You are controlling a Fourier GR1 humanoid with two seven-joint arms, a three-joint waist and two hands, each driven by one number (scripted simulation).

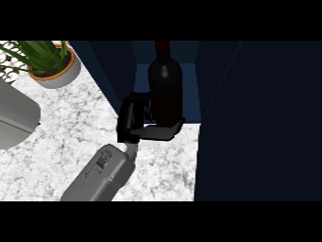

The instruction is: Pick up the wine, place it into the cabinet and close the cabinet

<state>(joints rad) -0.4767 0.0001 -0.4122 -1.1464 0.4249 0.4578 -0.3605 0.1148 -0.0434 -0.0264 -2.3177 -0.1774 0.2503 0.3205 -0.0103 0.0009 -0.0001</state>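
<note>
— Nearest? Grey forearm (100, 175), rising from the lower edge over the marble counter (52, 156).
— Right hand (139, 124)?
— Curling around the wine bottle (165, 82), standing upright inside the dark cabinet (261, 118).
— Elsewhere?
— Potted plant (48, 61), sitting top left.

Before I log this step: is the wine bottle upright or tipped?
Upright. The wine bottle stands neck-up inside the cabinet opening, with the robot hand curled round its base.
</note>
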